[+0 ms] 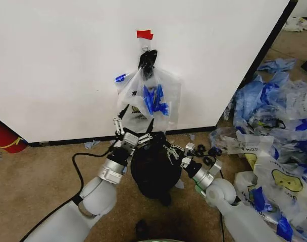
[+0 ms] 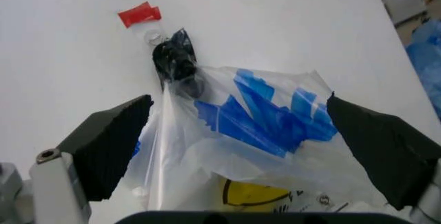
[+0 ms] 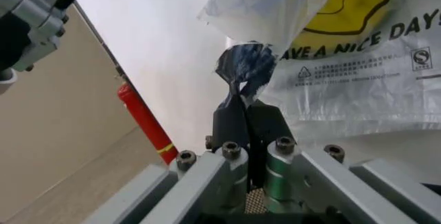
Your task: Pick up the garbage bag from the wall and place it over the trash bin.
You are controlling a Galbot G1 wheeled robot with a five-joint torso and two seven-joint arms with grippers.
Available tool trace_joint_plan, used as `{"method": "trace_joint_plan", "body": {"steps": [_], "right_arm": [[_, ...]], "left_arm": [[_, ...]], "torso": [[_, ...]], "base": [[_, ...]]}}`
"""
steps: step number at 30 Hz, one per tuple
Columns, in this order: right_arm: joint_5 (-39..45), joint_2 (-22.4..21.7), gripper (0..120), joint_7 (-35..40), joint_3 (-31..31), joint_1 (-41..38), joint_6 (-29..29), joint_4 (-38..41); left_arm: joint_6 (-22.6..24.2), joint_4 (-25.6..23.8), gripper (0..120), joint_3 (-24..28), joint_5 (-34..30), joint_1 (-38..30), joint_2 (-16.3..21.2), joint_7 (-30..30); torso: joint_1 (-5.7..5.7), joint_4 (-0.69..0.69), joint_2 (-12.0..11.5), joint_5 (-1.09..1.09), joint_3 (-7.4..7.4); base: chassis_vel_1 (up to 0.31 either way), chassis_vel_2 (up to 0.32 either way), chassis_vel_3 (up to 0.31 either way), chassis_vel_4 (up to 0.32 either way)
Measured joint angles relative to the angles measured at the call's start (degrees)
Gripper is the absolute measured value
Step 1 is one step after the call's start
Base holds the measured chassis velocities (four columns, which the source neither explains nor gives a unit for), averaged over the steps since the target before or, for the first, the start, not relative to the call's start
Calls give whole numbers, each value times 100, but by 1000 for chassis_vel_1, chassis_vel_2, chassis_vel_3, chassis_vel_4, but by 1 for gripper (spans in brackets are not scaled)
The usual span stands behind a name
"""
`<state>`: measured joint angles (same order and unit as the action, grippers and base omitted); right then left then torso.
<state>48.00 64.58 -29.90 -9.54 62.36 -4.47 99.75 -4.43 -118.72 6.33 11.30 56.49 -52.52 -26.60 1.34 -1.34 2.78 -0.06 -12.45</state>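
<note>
Nearest, both arms reach forward over the black bin (image 1: pixel 153 171), which stands on the brown floor (image 1: pixel 42 176) just before the wall (image 1: pixel 67 65). Right gripper (image 3: pixel 247 111) sits low at the bin's right rim, jaws pressed together on a twisted bit of dark blue-and-clear plastic at the bag's lower edge. Left gripper (image 2: pixel 241 146) is raised at the bin's left rim, jaws spread wide and empty, pointing at the bag (image 1: pixel 148 98). The bag hangs on the wall from a black clip (image 1: pixel 147 59) under red tape (image 1: pixel 145 34), blue strips across it, yellow smiley low down. Red cylinder (image 1: pixel 4 137) stands far left; loose bags (image 1: pixel 274 131) are heaped right.
</note>
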Motion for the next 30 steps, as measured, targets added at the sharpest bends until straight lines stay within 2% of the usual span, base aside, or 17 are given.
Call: {"method": "trace_joint_plan", "body": {"steps": [3,18,30], "right_arm": [[-19,23,0,0,-36,30,0,-2],[-95,151,0,10,-118,55,4,-14],[-93,156,0,6,-153,91,2,9]], "left_arm": [[275,193,100,313,351,-348,-49,-271],[777,707,100,1325,422,-1385,-131,-540],[1159,1315,100,1623,479,-1992,-355,-698]], "torso": [[0,-1,0,0,0],[0,-1,0,0,0],[0,-1,0,0,0]], "base": [[0,0,0,0],[0,0,0,0],[0,0,0,0]]}}
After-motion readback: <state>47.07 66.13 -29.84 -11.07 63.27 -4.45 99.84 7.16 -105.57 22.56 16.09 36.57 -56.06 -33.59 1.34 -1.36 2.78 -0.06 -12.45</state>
